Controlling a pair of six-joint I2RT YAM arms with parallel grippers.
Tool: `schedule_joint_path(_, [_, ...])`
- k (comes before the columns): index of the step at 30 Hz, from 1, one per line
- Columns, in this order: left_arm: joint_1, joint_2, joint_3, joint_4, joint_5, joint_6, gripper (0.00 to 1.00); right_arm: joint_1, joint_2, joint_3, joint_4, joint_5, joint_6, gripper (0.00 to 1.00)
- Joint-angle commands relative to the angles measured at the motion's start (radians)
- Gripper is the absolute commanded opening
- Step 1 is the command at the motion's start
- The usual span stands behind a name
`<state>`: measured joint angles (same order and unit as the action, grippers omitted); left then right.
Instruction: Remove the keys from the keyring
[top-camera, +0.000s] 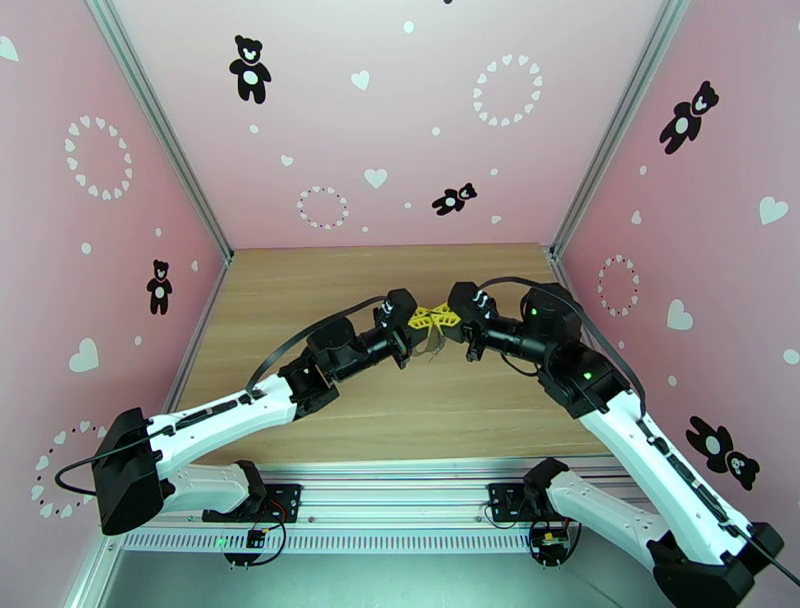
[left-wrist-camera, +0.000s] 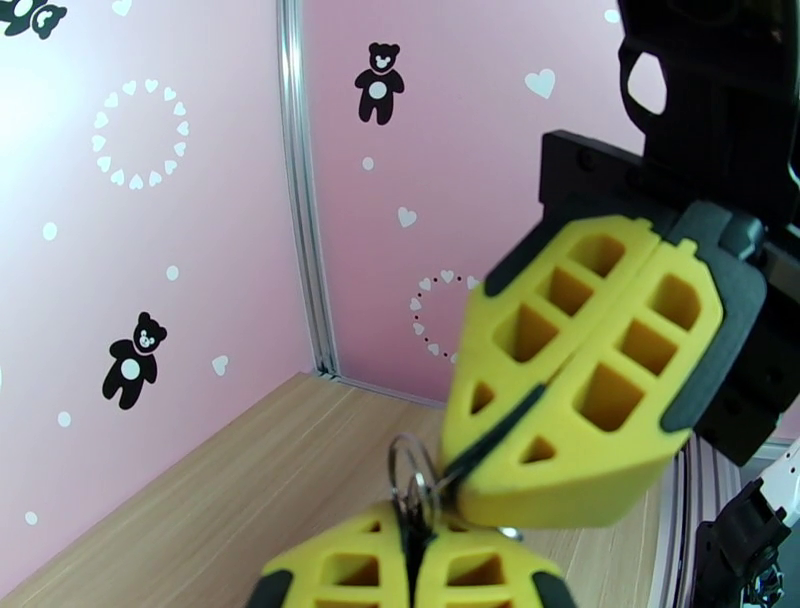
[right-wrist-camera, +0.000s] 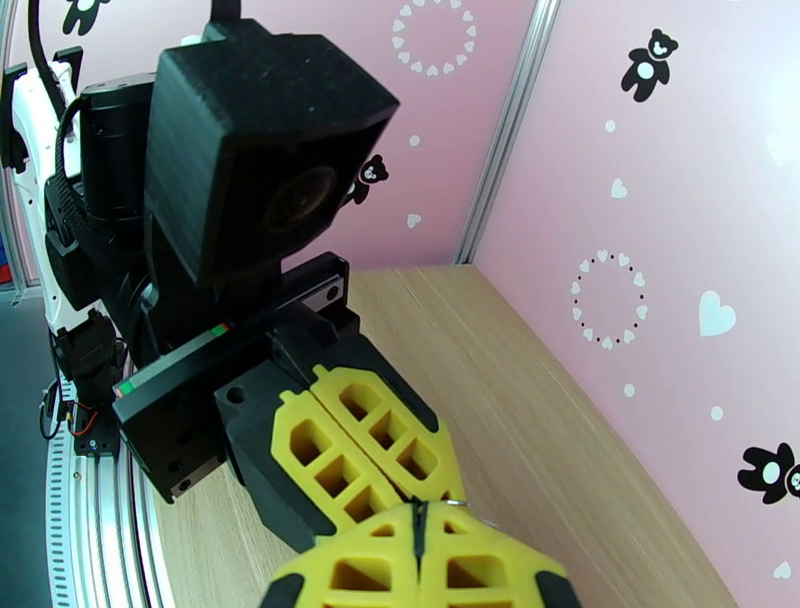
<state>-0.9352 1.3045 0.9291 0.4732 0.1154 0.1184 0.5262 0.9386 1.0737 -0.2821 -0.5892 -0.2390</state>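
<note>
The left gripper presses its yellow lattice fingers together on the lower part of the thin greyish metal keyring loop. The right gripper nips the loop's side with closed tips, probably so one arm braces while the other works the keys free. The loop stands on edge, long axis roughly upright, above the middle of the wooden tabletop. The keys are too small to make out.

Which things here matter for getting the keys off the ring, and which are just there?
Job: thin grey metal keyring; left gripper pinching it; right gripper shut, tips at it.
Just there: light wooden table; pink walls with bear and heart stickers.
</note>
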Motion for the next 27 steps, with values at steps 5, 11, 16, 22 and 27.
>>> schedule_joint_path(5, [0.043,-0.039,0.042,0.246,-0.234,-0.054,0.00,0.006,-0.003,-0.015,-0.226,-0.140,0.001,0.00])
schedule_joint_path(11, [0.042,-0.023,0.068,0.246,-0.253,-0.075,0.00,0.006,0.002,-0.015,-0.243,-0.133,-0.010,0.00])
schedule_joint_path(16, [0.042,0.000,0.066,0.226,-0.175,-0.031,0.00,-0.027,-0.006,-0.005,-0.111,-0.124,0.093,0.00])
schedule_joint_path(22, [0.041,-0.006,-0.031,0.232,-0.094,0.037,0.18,-0.078,0.070,0.107,-0.088,-0.220,0.193,0.00])
schedule_joint_path(27, [0.041,-0.021,-0.085,0.216,-0.066,0.072,0.27,-0.117,0.119,0.154,-0.084,-0.331,0.246,0.00])
